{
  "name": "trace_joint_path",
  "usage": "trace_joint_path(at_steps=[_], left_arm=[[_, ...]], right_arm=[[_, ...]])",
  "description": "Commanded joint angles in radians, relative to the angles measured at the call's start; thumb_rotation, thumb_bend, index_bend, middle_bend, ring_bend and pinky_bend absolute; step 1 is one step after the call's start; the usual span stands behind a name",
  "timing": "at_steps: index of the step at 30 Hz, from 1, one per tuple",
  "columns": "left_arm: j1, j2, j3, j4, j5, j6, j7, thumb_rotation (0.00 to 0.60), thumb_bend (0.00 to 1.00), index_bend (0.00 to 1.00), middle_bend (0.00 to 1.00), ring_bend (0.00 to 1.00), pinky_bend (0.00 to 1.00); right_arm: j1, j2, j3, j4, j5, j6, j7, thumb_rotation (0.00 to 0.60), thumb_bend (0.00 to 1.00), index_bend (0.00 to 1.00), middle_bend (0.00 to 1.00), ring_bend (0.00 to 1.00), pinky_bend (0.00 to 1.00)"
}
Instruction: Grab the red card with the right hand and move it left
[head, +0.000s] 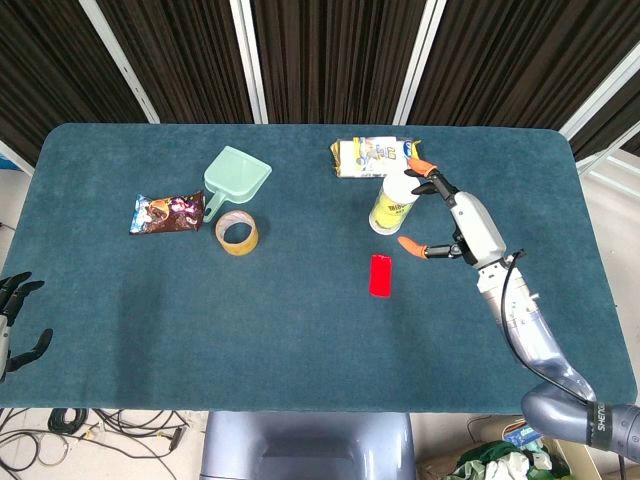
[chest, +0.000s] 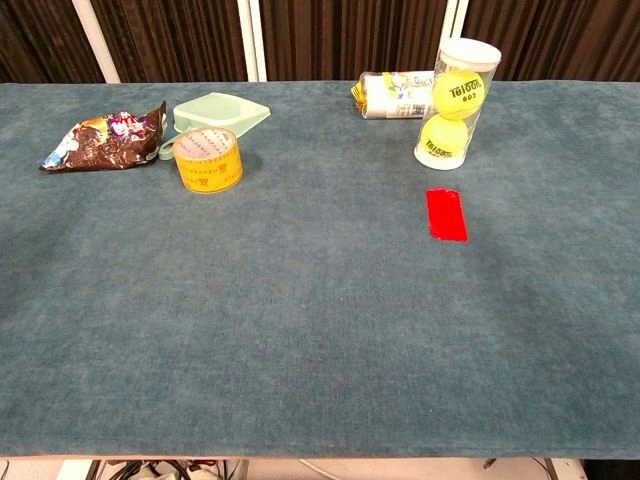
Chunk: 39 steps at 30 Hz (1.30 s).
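Note:
The red card (head: 381, 274) (chest: 446, 214) lies flat on the blue-green table (head: 300, 330), right of centre. In the head view my right hand (head: 462, 222) hovers to the right of the card and apart from it, its orange-tipped fingers spread and holding nothing. One fingertip (head: 408, 242) points toward the card's upper right; the others reach near the tube. The chest view does not show this hand. My left hand (head: 15, 322) sits at the table's left edge, fingers apart and empty.
A clear tube of tennis balls (head: 392, 205) (chest: 452, 100) stands just behind the card, with a snack packet (head: 370, 155) beyond it. Further left are a yellow tape roll (head: 237, 233), a green scoop (head: 236, 178) and a snack bag (head: 167, 213).

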<state>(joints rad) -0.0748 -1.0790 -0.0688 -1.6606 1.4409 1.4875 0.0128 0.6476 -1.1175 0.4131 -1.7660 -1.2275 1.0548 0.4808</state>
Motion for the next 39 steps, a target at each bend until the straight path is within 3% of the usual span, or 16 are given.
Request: trace_joint_path(at_steps=[1,13,28,35,39], left_arm=[[0.001,0.001,0.001,0.0,0.003,0.003,0.0,0.6,0.34,0.21,0.12,0.1,0.02],[0.004,-0.005,0.001,0.004,0.008,0.015,0.012,0.6,0.34,0.21,0.12,0.1,0.02],[0.007,-0.004,0.002,0.001,0.004,0.014,0.005,0.6,0.34,0.2,0.12,0.09,0.02],[0.005,-0.004,0.004,0.001,0.004,0.009,0.014,0.6,0.34,0.2,0.12,0.1,0.02],[0.006,-0.003,0.004,0.0,0.006,0.01,0.016,0.6,0.34,0.2,0.12,0.09,0.02]], right_arm=[[-0.003,0.014,0.004,-0.006,-0.008,-0.018,0.025,0.6,0.13,0.13,0.16,0.27,0.22],[0.006,0.014,-0.043,-0.026,-0.068,-0.062,0.043,0.6,0.13,0.13,0.16,0.27,0.22],[0.026,-0.036,-0.072,0.004,-0.007,-0.04,-0.171,0.6,0.13,0.1,0.19,0.27,0.24],[0.024,-0.024,-0.136,-0.016,0.035,-0.11,-0.249,0.6,0.14,0.14,0.36,0.39,0.46],[0.03,-0.029,-0.194,-0.005,0.073,-0.162,-0.346,0.6,0.27,0.19,0.5,0.55,0.65]])
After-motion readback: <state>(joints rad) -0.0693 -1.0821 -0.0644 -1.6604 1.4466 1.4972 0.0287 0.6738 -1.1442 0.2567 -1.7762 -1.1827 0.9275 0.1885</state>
